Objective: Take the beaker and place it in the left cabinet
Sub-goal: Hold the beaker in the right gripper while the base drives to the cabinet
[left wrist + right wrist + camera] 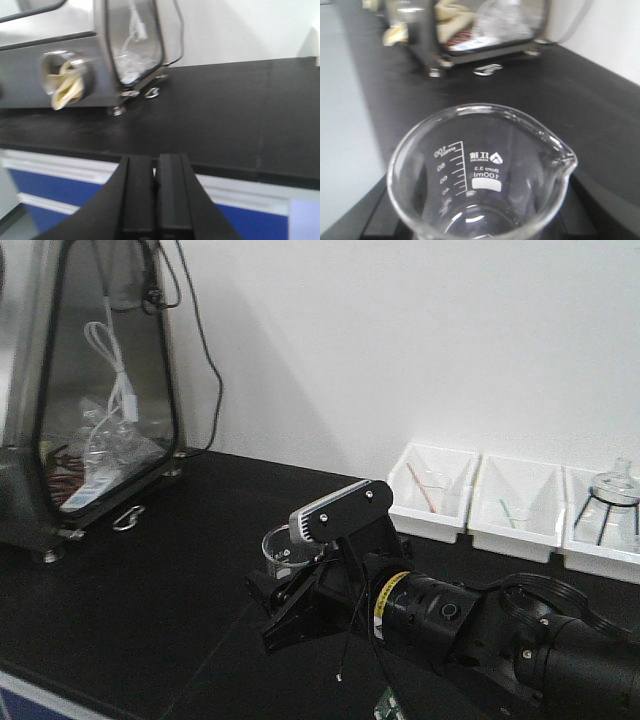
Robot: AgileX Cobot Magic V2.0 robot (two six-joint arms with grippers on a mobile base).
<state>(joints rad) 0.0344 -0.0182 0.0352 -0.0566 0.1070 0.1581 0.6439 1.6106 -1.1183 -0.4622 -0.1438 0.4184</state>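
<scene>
Right gripper [286, 585] grips beaker [480, 170] | upright, long axis vertical, rim up

The clear glass beaker [480, 200] carried white printed markings [470, 165]. The flat benchtop [150, 580] was black, the panel fronts [55, 200] beneath it blue, the rectangular plastic trays [530, 480] white.

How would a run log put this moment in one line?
right gripper: shut on beaker | left gripper: shut, empty | beaker: over black bench | left cabinet: in view
</scene>
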